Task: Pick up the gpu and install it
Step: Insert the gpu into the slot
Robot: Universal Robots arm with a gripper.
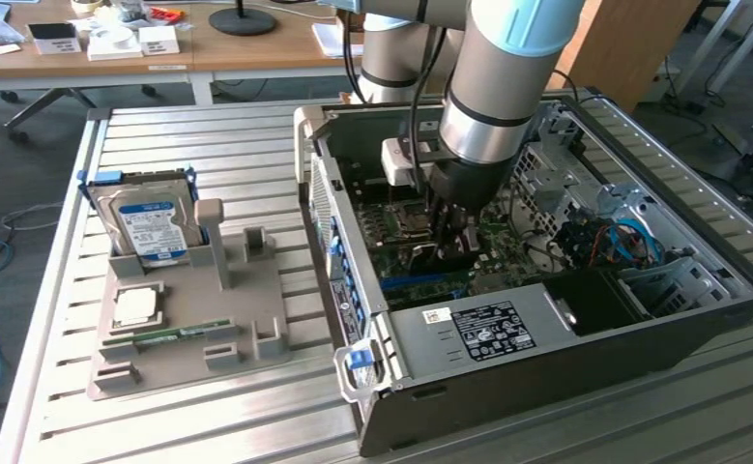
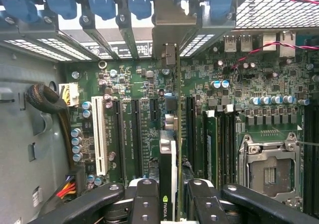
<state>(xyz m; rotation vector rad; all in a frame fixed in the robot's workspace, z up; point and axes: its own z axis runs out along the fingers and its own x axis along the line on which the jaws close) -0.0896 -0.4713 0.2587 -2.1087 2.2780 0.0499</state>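
Thin, flat gpu [image 2: 168, 149] with silver bracket is clamped edge-on by the partly closed black gripper [image 2: 172, 186], upright over the green motherboard [image 2: 134, 84].

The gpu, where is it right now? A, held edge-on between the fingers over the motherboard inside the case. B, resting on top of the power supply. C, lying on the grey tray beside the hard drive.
A: the wrist view shows the gpu gripped edge-on between the fingers, above the motherboard and its slots.
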